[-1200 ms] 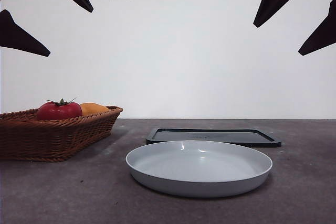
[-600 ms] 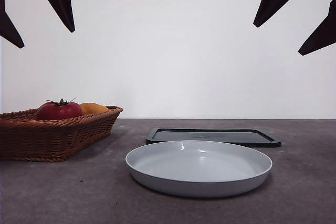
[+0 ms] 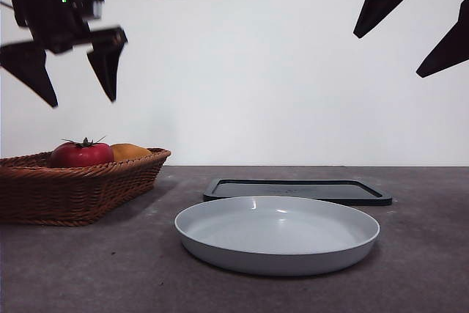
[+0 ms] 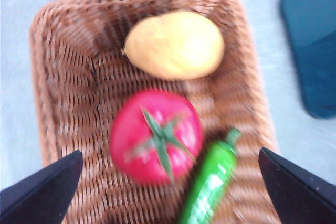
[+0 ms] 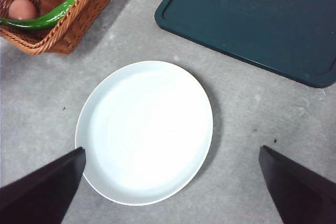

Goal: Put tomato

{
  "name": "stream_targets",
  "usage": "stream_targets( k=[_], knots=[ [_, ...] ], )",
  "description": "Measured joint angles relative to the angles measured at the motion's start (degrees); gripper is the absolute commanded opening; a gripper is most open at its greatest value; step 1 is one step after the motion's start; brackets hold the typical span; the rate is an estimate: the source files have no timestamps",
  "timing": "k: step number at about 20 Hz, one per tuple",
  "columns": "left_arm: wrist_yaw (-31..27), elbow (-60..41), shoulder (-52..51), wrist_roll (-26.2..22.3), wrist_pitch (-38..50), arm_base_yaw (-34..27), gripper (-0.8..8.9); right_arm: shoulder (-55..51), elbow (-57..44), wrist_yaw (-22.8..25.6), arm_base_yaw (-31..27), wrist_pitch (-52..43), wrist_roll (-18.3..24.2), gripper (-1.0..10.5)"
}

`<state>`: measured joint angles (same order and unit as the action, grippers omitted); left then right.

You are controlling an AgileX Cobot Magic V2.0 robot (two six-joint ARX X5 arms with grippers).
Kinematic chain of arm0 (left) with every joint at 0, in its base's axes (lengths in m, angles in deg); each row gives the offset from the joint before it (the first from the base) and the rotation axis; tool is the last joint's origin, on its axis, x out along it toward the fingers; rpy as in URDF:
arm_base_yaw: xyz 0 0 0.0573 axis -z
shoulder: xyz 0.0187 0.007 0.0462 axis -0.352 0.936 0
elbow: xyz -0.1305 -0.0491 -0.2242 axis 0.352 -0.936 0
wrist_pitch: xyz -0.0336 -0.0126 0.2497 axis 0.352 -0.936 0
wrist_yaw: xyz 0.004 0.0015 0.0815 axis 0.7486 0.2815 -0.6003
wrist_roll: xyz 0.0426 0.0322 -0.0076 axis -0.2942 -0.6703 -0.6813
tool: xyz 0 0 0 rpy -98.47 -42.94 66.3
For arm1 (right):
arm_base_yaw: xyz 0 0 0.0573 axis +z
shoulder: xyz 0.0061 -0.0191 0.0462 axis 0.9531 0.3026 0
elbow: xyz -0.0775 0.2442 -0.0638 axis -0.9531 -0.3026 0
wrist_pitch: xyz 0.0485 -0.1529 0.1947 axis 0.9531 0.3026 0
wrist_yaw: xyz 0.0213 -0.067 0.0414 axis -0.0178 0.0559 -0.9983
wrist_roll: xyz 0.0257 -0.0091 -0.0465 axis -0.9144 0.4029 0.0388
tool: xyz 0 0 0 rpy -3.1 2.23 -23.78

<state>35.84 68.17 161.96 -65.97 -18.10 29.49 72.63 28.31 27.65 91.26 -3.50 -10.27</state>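
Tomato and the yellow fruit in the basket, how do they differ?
The tomato is bright red and round; the yellow fruit is pale yellow-orange and more egg-shaped. The tomato carries a green leafy stem on top; the fruit shows none. A green pepper lies right beside the tomato, away from the fruit. The open left gripper hangs above the tomato, not the fruit. Both lie in the wicker basket.

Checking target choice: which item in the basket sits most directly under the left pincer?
The tomato, red with a green stem, centred between the open left pincer jaws; the yellow-orange fruit and green pepper lie off-centre.
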Motion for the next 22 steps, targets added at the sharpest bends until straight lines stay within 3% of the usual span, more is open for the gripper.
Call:
stream_targets(
  k=[12, 16, 22],
  knots=[
    [-0.02, 0.28, 13.49, -2.49, 5.55, -0.04, 6.95, 0.00, 0.00, 0.00, 0.00, 0.00, -0.02, 5.9],
    [-0.02, 0.39, 13.81, -2.64, 5.57, -0.02, 3.30, 0.00, 0.00, 0.00, 0.00, 0.00, 0.00, 5.9],
    [-0.02, 3.56, 13.81, -2.62, -0.63, -0.02, 3.02, 0.00, 0.00, 0.00, 0.00, 0.00, 0.00, 5.9]
  ],
)
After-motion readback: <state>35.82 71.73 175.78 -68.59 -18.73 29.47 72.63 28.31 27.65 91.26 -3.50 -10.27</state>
